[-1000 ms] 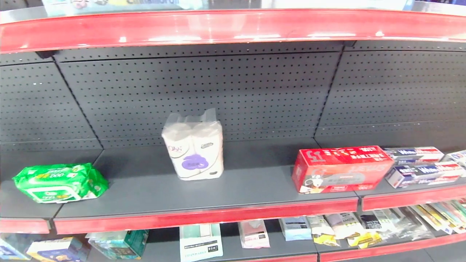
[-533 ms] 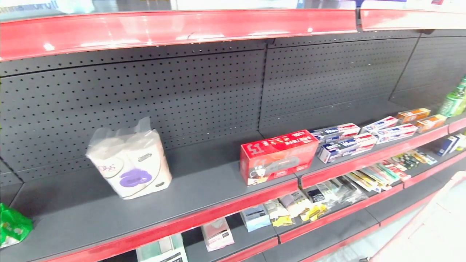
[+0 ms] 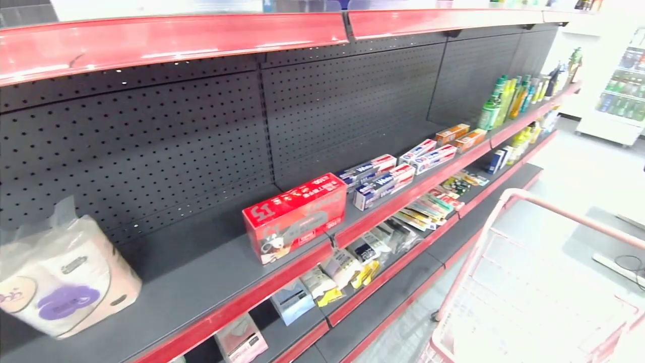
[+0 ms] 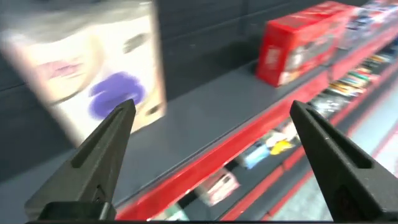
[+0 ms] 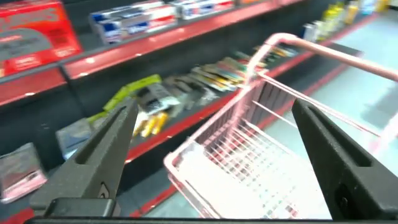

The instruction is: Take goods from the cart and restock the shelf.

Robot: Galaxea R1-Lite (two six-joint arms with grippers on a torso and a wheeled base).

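Two grippers, both spread wide, nothing held.
Left gripper (image 4: 212, 109) faces the shelf (image 3: 191, 297): one toilet-roll pack (image 3: 60, 282), white with a purple patch under clear wrap, stands beyond its fingers, apart. One red box (image 3: 295, 217) lies further right at the shelf front, then four blue-and-white cartons (image 3: 383, 184). Right gripper (image 5: 216, 109) faces one pink wire cart (image 3: 504, 201), not touching.

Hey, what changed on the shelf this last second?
The camera swung right: the toilet paper and red box slid leftward in the picture, and the pink cart came into sight. Nothing moved on the shelf, nothing was grasped or released; left claw and right claw are open, empty.
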